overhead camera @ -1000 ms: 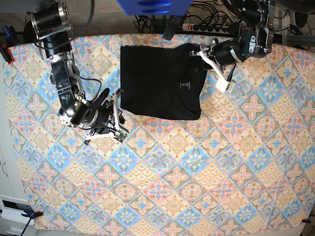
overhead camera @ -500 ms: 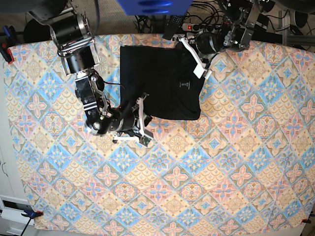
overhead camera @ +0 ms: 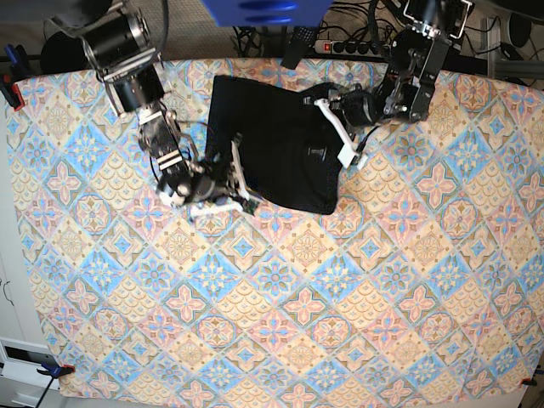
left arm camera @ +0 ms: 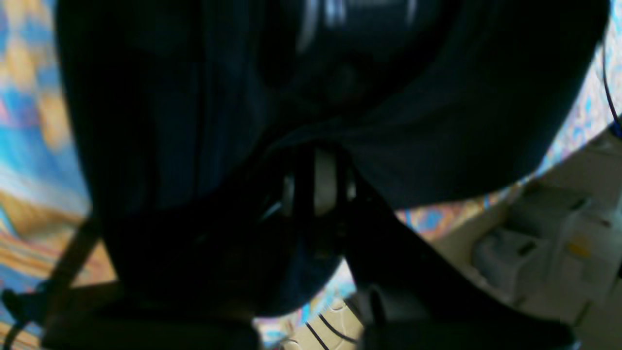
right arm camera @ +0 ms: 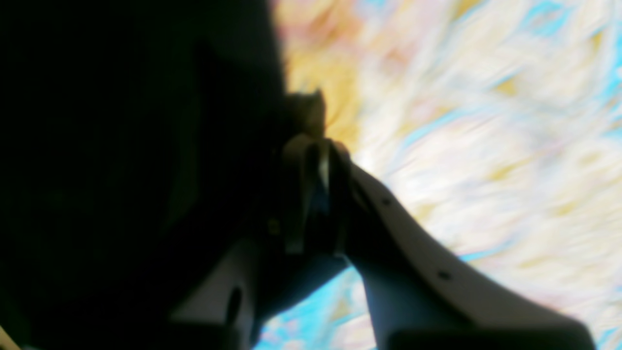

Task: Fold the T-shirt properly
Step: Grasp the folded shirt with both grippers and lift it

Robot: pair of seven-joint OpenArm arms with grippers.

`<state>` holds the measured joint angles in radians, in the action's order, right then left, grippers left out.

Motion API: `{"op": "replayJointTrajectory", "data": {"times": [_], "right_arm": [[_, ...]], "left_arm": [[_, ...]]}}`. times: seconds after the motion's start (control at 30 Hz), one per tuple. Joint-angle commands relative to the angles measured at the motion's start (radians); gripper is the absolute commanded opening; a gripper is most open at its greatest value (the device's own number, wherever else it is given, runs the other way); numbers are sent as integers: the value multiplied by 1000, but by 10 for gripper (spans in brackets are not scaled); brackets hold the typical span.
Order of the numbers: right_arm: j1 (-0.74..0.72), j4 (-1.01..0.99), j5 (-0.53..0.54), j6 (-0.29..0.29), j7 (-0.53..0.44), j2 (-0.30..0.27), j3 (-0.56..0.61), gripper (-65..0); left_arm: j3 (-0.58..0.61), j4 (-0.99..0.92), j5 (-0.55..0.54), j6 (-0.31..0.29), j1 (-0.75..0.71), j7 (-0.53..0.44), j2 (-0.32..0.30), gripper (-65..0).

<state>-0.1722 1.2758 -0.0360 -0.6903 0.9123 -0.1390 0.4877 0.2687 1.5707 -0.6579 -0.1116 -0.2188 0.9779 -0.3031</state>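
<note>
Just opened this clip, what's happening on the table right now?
A two-armed robot is working on a black T-shirt lying at the far side of a patterned tablecloth. The right gripper is at the shirt's near-left edge, its fingers closed on dark cloth in the right wrist view. The left gripper is at the shirt's right edge, shut, with black fabric draped around it. The shirt is a partly folded, slightly skewed block.

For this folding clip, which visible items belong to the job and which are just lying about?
Job:
plain black cloth T-shirt
left gripper
right gripper

Lying about:
colourful patterned tablecloth
white power strip
blue object at top edge
</note>
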Motion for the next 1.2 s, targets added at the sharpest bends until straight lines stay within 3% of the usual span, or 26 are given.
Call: {"op": "replayJointTrajectory", "data": {"times": [0.0, 0.27, 0.5, 0.7, 0.8, 0.97, 1.17], "right_arm": [[0, 35, 11, -8, 6, -18, -4, -573], [129, 198, 12, -8, 11, -118, -11, -574], [245, 357, 12, -8, 11, -196, -14, -575], [342, 491, 9, -8, 41, -208, -157, -575], [366, 555, 12, -8, 43, -208, -226, -575], [414, 651, 17, -8, 44, -208, -294, -575], [428, 678, 15, -8, 38, -199, -217, -575]], "left_arm": [[-4, 10, 13, 8, 31, -23, -9, -613], [-3, -88, 14, 8, 197, -23, -5, -613], [94, -189, 16, 8, 353, -70, 60, -613], [103, -223, 89, 10, 422, -78, 115, -613], [73, -157, 88, 10, 408, -76, 109, -614], [-12, 40, 77, 10, 255, -35, 25, -614], [-185, 168, -13, 10, 55, -32, -26, -614]]}}
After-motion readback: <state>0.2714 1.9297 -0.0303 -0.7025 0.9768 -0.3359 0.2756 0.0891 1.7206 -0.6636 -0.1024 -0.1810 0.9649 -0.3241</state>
